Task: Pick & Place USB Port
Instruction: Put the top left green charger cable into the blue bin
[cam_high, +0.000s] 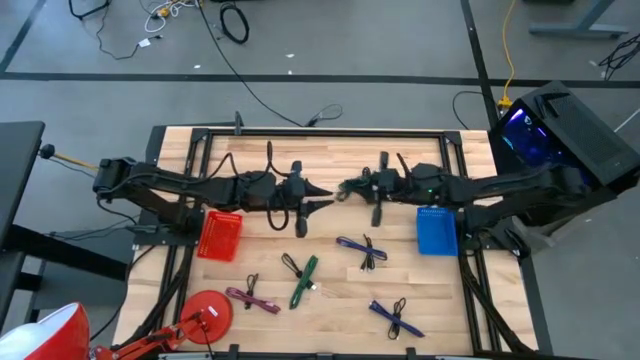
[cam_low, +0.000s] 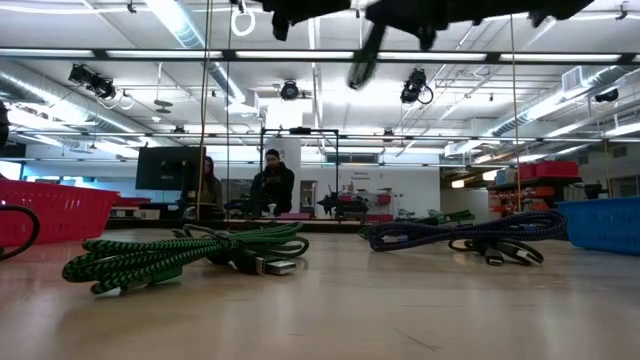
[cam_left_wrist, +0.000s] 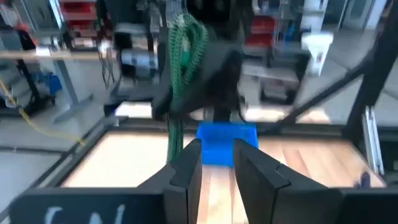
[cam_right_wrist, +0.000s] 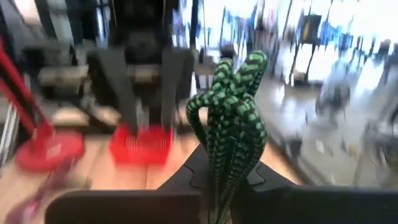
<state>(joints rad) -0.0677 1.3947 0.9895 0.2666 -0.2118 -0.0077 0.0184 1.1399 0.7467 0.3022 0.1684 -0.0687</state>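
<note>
My right gripper (cam_high: 343, 190) (cam_right_wrist: 221, 186) is above the middle of the table, shut on a bundled green-and-black braided USB cable (cam_right_wrist: 231, 112). The left wrist view shows the same cable (cam_left_wrist: 185, 43) from the other side. My left gripper (cam_high: 322, 198) (cam_left_wrist: 217, 168) faces it from the table's left, a short gap away, open and touching nothing. Behind the left arm, a red basket (cam_high: 220, 235) sits on the table's left. A blue basket (cam_high: 436, 230) sits on the right. My right gripper pinches the green cable bundle between its two fingers at the bundle's lower part (cam_right_wrist: 219, 177). The fingers are roughly level and come from the table's right. The looped end (cam_right_wrist: 239, 78) stands up above the fingers. The bundle is lifted clear of the table.
Several more bundled cables lie on the near half of the table: a green one (cam_high: 303, 280) (cam_low: 180, 255), two blue ones (cam_high: 362, 250) (cam_high: 395, 315) and a purple one (cam_high: 252, 297). A red round lamp base (cam_high: 205, 312) stands at the near left corner. People sit in the room beyond (cam_low: 272, 185).
</note>
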